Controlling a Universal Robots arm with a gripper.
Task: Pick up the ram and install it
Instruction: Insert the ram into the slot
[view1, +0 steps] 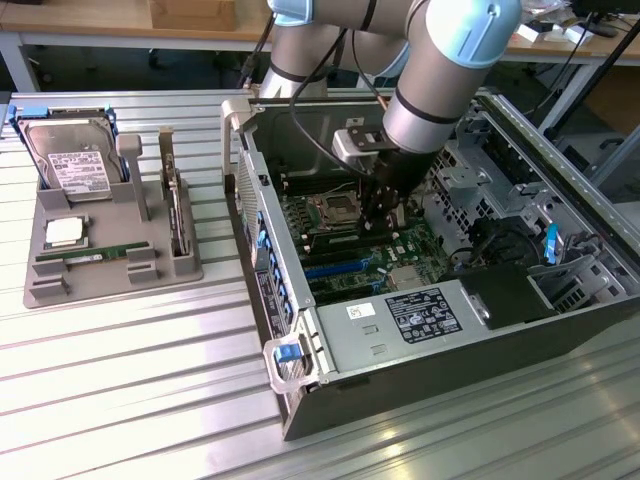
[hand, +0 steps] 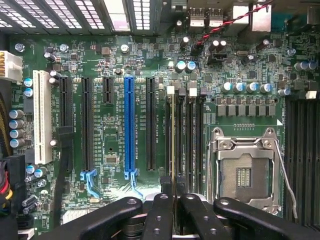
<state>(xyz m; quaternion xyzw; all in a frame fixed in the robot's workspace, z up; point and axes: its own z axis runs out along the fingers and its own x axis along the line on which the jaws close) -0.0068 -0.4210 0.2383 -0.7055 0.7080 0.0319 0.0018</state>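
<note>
My black gripper is down inside the big open grey computer case, just over the green motherboard. My jaws are squeezed in narrow, and they pinch a long, thin green ram stick by its top edge.

In the wrist view I see the ram stick edge-on, so it looks like one skinny line. It stands on its thin edge, with its flat sides facing sideways. Its long way runs along the long black memory slots, and it sits right over the slot at the end of that row. I cannot tell if it is pushed all the way in. My black fingers are close on both sides of it.

The silver square processor socket is just beside those slots. A long blue slot lies on the other side.

In the exterior view, a grey holder tray rests on the ribbed metal table, well apart from the case, toward the exterior view's left. A second green ram stick stands on its long edge in it, long way pointing across the tray. A silver hard drive with a white label and a square silver processor chip sit there too.
</note>
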